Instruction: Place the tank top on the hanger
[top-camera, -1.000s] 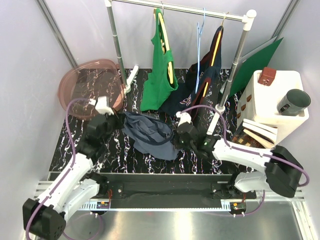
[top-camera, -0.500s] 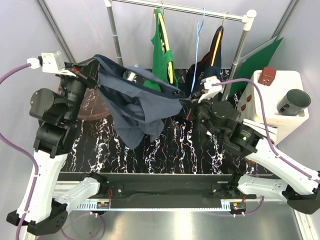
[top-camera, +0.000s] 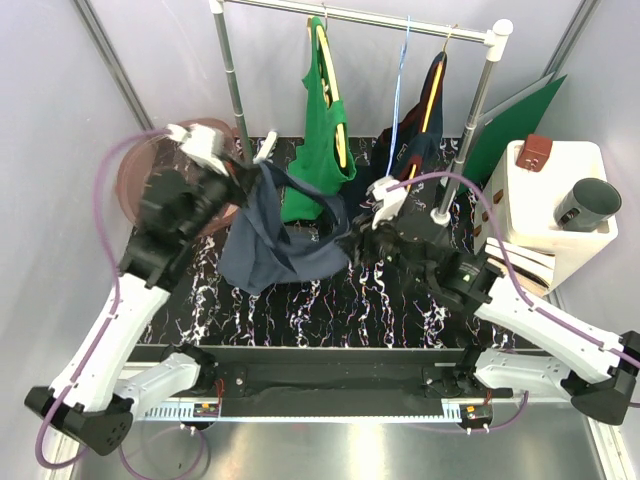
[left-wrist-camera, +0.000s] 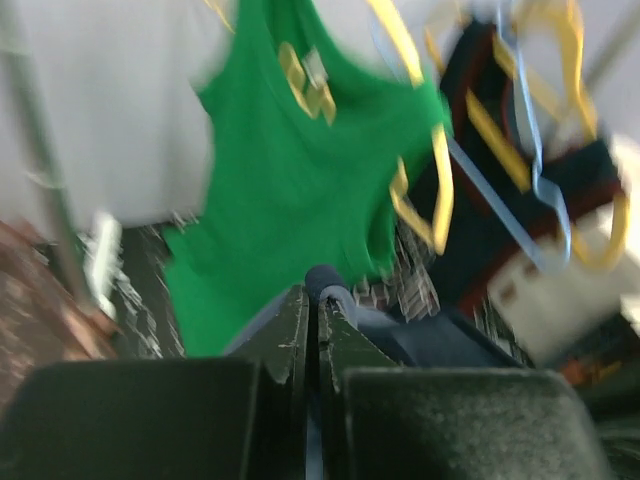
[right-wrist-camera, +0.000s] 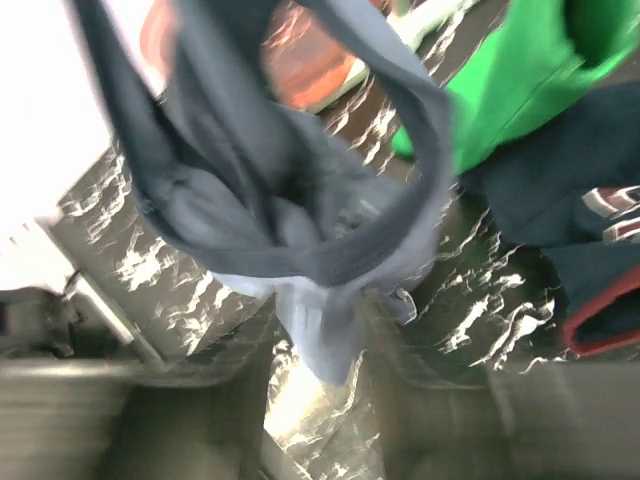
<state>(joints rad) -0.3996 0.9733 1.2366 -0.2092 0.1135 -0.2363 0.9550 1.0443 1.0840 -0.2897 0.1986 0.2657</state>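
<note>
Left gripper (left-wrist-camera: 312, 300): closed tight, with a rolled edge of the tank top (left-wrist-camera: 328, 285) pinched right at its tips.
Right gripper (right-wrist-camera: 320, 335): the fingers stand a little apart with a bunch of the cloth in the gap. Whether they grip it or only cradle it I cannot tell (the wrist view is smeared).
Tank top: strung between the two grippers, hanging off the left one's tips and reaching across to the right one's. Its long line runs from one to the other and the body sags below them toward the table (top-camera: 330, 300). An open loop (armhole or neck, hard to say) gapes just ahead of the right gripper.
Hanger (top-camera: 402, 75): ahead of and above both grippers, hooked on the rail (top-camera: 350, 15). It is straight beyond the right gripper, but ahead and off to the right of the left one, past the green top (top-camera: 320, 150).
Hanger's lie: it hangs downward, edge-on from above, just beside the navy top (top-camera: 405, 165).
Nearer arm: the right, by my reckoning.
What the move turns on: probably lifting an opening of the top up and forward to the hanger's lower end; the cloth sits well below it now.
</note>
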